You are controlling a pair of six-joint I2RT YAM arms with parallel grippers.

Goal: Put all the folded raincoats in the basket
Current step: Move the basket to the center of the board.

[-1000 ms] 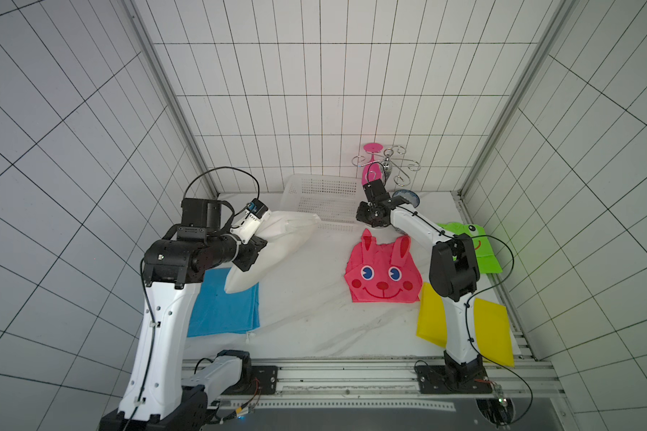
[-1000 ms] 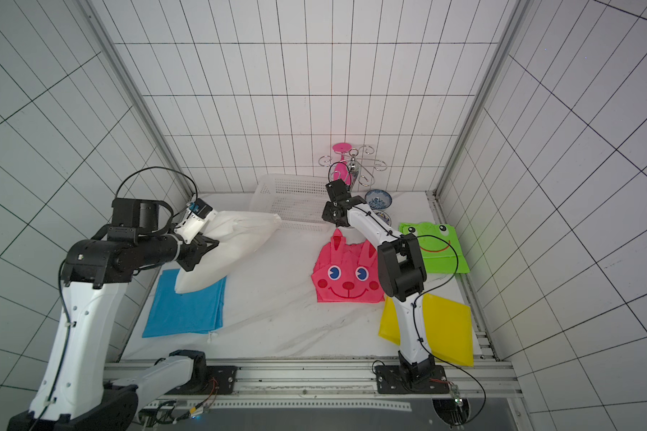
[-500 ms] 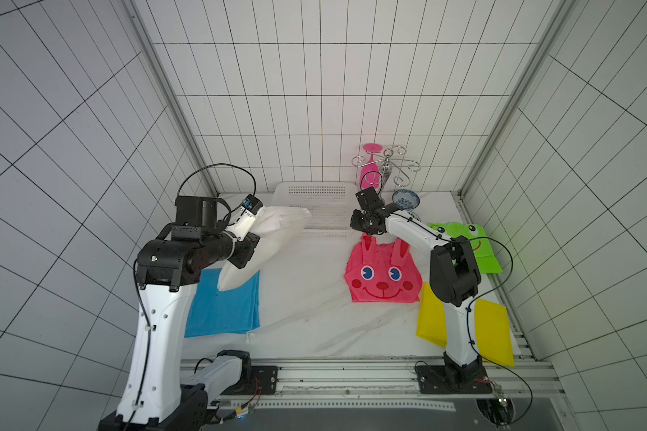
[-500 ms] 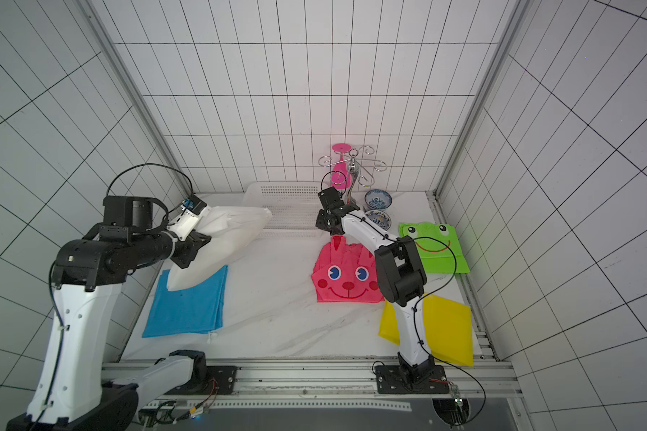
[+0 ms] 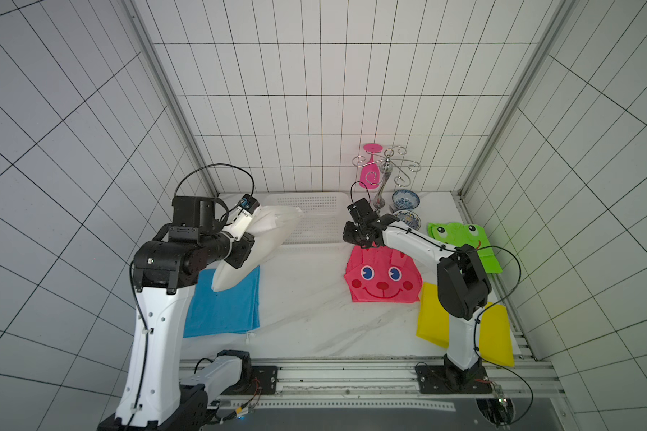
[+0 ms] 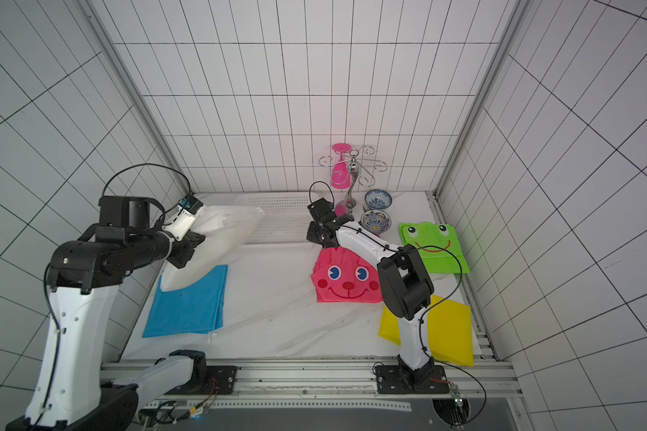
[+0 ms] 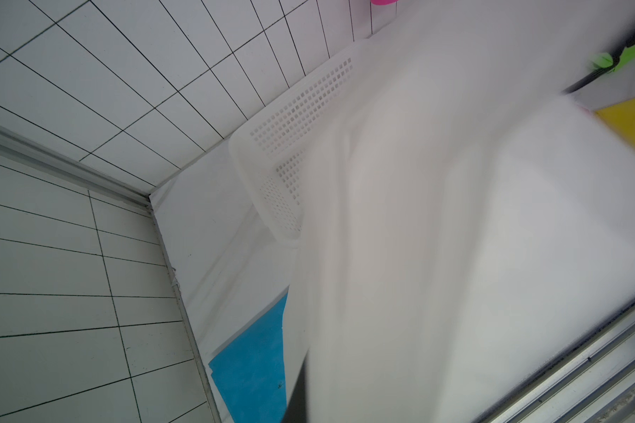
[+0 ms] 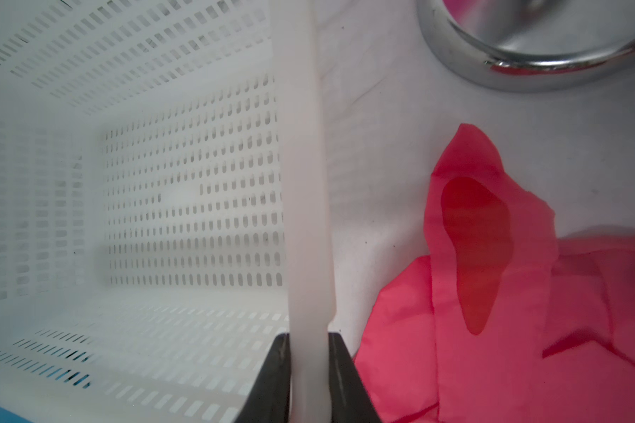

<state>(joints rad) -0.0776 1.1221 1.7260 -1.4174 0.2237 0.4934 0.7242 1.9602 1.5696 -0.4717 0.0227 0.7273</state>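
My right gripper [image 8: 310, 370] is clamped on the rim of the basket [image 8: 305, 175], one finger on each side, in the lower middle of the right wrist view. Just beside it lies a pink raincoat [image 8: 492, 293]. My left gripper [image 5: 254, 239] holds the white raincoat [image 5: 277, 231] in the air, left of centre in a top view. The cloth hides the jaws, but they seem closed on it. The coat hangs above the basket's left end and a blue raincoat [image 5: 225, 306].

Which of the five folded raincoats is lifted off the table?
The white raincoat, gripped by the left claw; the blue, pink, green and yellow ones lie flat on the table.
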